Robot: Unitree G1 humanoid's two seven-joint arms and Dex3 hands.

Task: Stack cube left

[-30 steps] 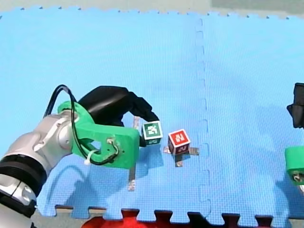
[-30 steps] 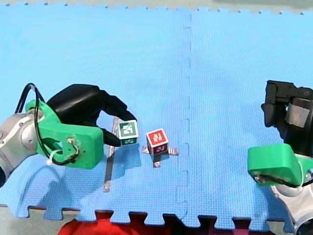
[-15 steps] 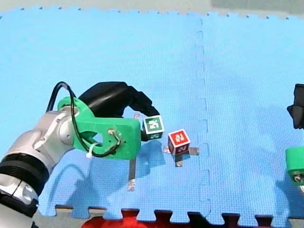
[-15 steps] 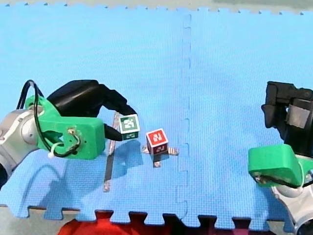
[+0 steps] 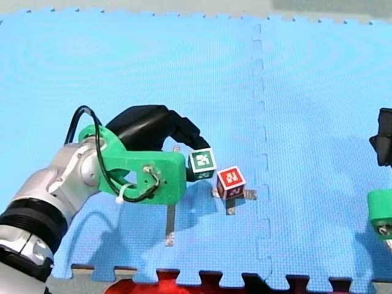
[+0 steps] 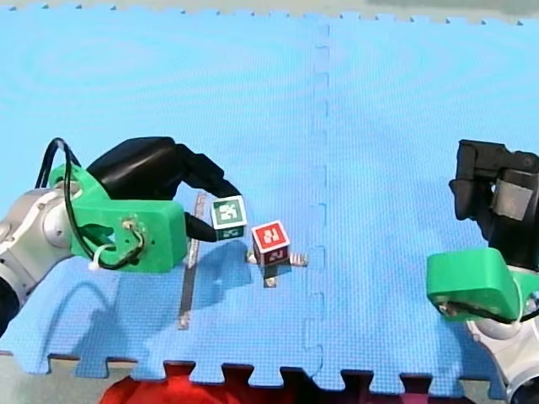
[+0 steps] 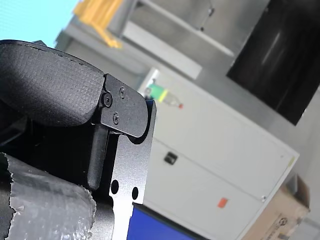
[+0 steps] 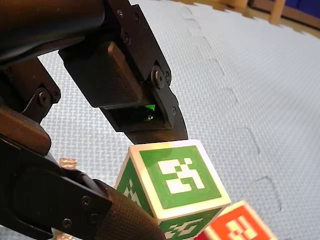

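At the near left of the foam mat (image 5: 306, 92), your left hand (image 5: 153, 125) is closed on the green cube (image 5: 202, 162), carrying it clear of the mat. The second wrist view shows the hold: one finger presses the cube's far side and another comes up under its near lower edge, which leaves the top tag face and the underside free. That suits a stack, since the underside is the face that must land.

The green cube hangs just beside the red cube (image 5: 231, 179), on its left and a little higher, and the two are not touching. The red cube sits on the mat over a small cross of grey strips (image 5: 236, 196), probably a placement mark. A longer grey strip (image 5: 170, 220) lies on the mat below the hand.

Your right hand (image 6: 488, 189) is well apart at the mat's right edge and holds nothing that shows; you cannot tell whether it is open or closed.

Count two cubes, one green and one red, and two hands. The mat is in two panels joined by one toothed seam.
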